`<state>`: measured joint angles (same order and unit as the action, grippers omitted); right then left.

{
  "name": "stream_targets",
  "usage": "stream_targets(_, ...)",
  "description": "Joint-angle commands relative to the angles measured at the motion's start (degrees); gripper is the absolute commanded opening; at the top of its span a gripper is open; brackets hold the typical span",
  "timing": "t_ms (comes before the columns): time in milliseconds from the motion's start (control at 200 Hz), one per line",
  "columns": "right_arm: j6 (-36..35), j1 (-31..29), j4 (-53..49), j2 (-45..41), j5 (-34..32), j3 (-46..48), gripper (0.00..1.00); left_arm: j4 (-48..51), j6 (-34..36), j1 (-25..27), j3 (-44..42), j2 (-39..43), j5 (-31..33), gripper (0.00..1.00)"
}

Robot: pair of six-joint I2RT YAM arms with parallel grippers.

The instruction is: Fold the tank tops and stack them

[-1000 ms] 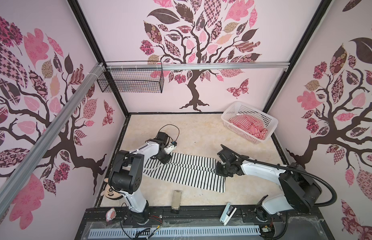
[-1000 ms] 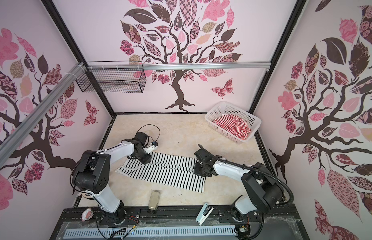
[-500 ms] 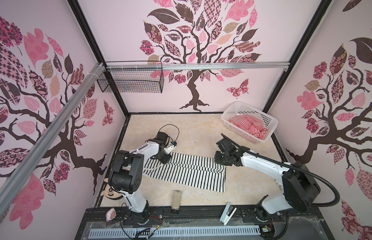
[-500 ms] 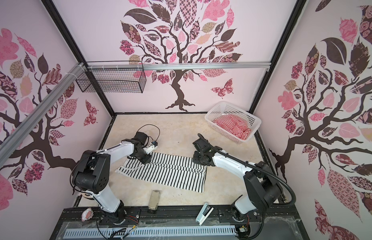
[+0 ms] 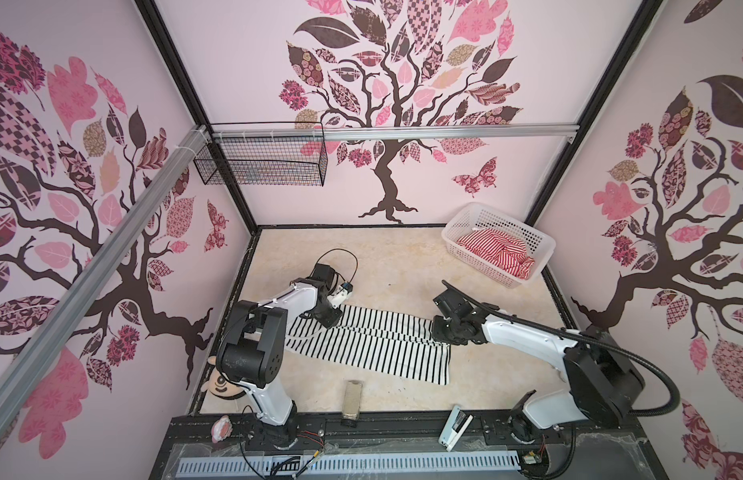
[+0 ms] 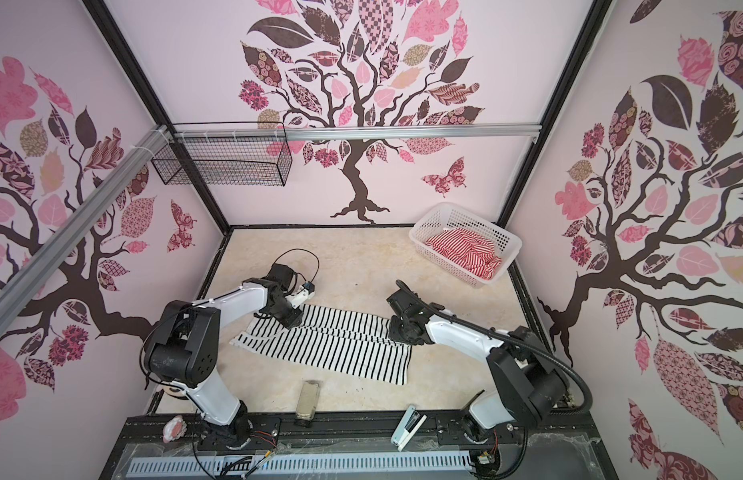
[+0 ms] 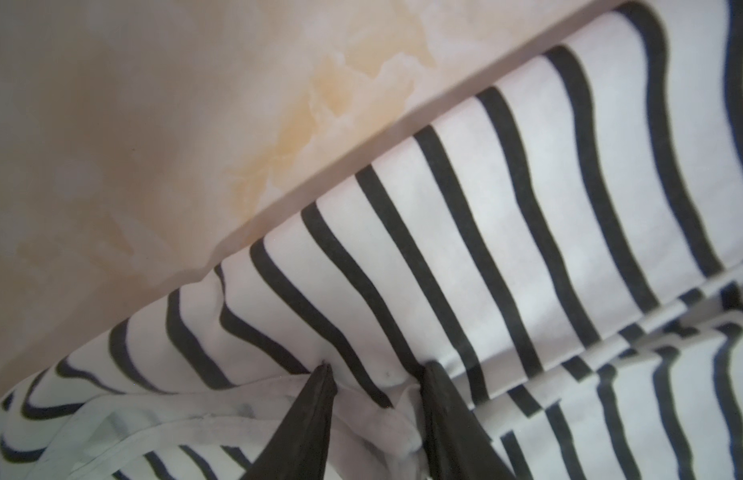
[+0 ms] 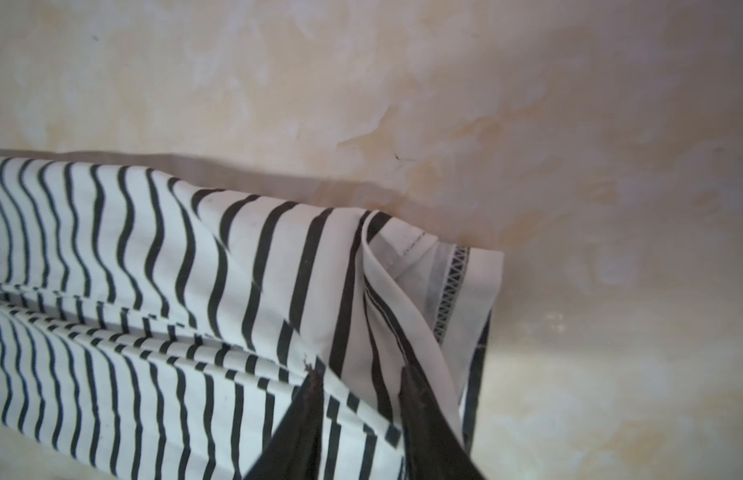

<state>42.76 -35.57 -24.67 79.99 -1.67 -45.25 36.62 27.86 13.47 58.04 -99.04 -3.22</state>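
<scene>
Tank top (image 5: pixel 370 349) on table (image 5: pixel 403 266) — second tank top (image 5: pixel 498 253) in basket (image 5: pixel 455 230) behind-right.

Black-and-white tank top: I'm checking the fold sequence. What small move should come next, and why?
Probably keep the left gripper in place and move the right gripper to the far right corner of the black-and-white tank top. The left gripper and right gripper stand open on its far flap, which lies folded toward the middle, but its right end still needs straightening.

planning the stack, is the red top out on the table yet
No, the red top lies crumpled inside the basket at the far right corner.
</scene>
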Motion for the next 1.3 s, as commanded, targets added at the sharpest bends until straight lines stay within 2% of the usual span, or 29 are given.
stream_targets(0, 0.3, 3.2, -2.2, -5.4, -1.4, 0.8, 0.43, 0.5, -0.3, -0.3, -2.0, -0.7, 0.2, 0.39)
stream_targets(145, -0.7, 7.8, 1.1, -5.7, 3.4, 3.7, 0.44, 0.6, -0.6, -0.3, -1.6, -0.9, -0.5, 0.39)
stream_targets(320, -0.8, 7.9, 4.3, -1.6, 7.0, 3.3, 0.44, 0.6, -0.8, -0.3, -1.4, -1.3, -0.6, 0.39)
stream_targets(760, -1.3, 8.5, 10.2, 7.9, 10.1, 1.5, 0.39, 0.1, -1.0, -0.3, -2.3, -1.0, -0.7, 0.39)
stream_targets(870, -1.5, 8.8, 10.0, 9.1, 9.7, 0.4, 0.29, -0.1, -1.1, -0.4, -2.5, -1.1, -0.6, 0.39)
stream_targets(1066, -3.2, 10.3, 7.9, 9.4, 7.1, -1.7, 0.06, 0.0, -1.2, -0.4, -2.6, -1.1, -0.5, 0.39)
stream_targets(1186, -4.7, 12.1, 6.4, 9.2, 6.3, -2.9, 0.01, -0.1, -1.2, -0.4, -2.7, -1.1, -0.4, 0.39)
stream_targets(1296, -5.7, 14.4, 6.0, 8.4, 5.9, -3.1, 0.0, -0.1, -1.2, -0.5, -2.8, -1.0, -0.4, 0.39)
